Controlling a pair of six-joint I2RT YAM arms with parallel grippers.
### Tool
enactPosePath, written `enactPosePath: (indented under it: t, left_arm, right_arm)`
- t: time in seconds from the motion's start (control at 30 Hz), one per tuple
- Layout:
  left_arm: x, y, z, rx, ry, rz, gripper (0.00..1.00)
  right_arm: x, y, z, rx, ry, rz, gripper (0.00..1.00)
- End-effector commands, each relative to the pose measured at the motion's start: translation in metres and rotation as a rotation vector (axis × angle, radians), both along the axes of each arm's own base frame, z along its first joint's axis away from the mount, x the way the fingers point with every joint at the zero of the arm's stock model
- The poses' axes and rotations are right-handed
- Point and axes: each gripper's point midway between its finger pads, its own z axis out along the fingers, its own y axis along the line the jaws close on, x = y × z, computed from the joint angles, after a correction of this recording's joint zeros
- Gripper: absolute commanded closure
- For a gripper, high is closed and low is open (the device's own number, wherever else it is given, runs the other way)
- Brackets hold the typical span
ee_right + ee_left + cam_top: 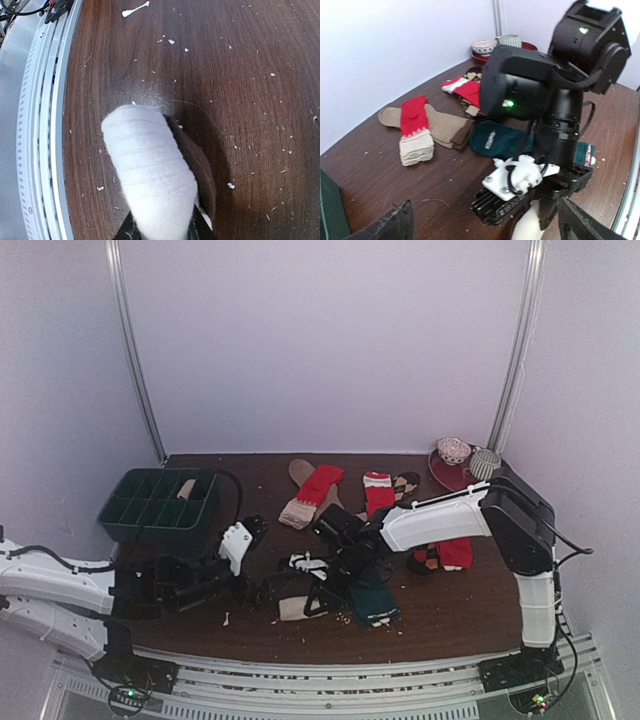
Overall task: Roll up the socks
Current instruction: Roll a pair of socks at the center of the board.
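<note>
- Your right gripper [160,231] is closed on the cream sock [150,170], a bundle resting at the near centre of the table [240,75].
- Your left gripper [258,590] stands wide open just left of it, holding nothing.
- The dark teal sock [375,602] lies just right of it.
- Farther back lie a red sock [318,488] and a brown sock [445,127].
- The green tray [150,505] sits far left.

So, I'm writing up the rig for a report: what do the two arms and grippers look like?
The left arm and right arm have white shells, black joints and thin black cables. The right gripper is black with a white bracket; the left gripper has dark fingers.
</note>
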Motion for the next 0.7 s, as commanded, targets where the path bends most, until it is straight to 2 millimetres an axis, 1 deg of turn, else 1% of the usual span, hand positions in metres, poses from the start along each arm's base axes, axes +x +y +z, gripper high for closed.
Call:
enactPosePath:
  t: [0.0,0.07,0.13,0.23,0.27,0.33,0.43,0.5,0.57,0.67]
  left_arm:
    - [0.013,0.03,-0.005,0.126,-0.041,0.142,0.02]
    - [0.014,0.025,0.001,0.14,-0.069,0.121,0.02]
    - [0.009,0.014,0.007,0.169,-0.064,0.056,0.02]
    - [0.003,-0.001,0.009,0.244,-0.005,-0.012,0.02]
    - [0.0,-0.006,0.004,0.278,0.005,-0.047,0.02]
    - [-0.013,-0.016,-0.019,0.335,0.028,-0.157,0.02]
    - [-0.033,-0.023,-0.045,0.295,0.034,-0.284,0.02]
    - [-0.035,-0.02,-0.058,0.26,0.033,-0.305,0.02]
    - [-0.035,-0.018,-0.063,0.227,0.024,-0.309,0.02]
    - [-0.04,-0.015,-0.059,0.15,-0.015,-0.324,0.02]
  right_arm:
    - [-0.053,-0.09,-0.089,-0.443,0.181,-0.007,0.78]
    - [-0.053,-0.09,-0.089,-0.442,0.184,-0.004,0.78]
    - [-0.054,-0.089,-0.089,-0.442,0.183,0.0,0.78]
    - [-0.052,-0.088,-0.089,-0.431,0.189,-0.001,0.78]
    - [-0.051,-0.087,-0.09,-0.427,0.189,-0.002,0.78]
    - [-0.05,-0.086,-0.091,-0.431,0.189,-0.004,0.78]
    - [-0.049,-0.087,-0.092,-0.436,0.193,0.003,0.78]
    - [-0.051,-0.089,-0.093,-0.446,0.209,0.008,0.78]
    - [-0.051,-0.091,-0.096,-0.456,0.217,0.008,0.78]
    - [-0.052,-0.094,-0.097,-0.468,0.221,0.009,0.78]
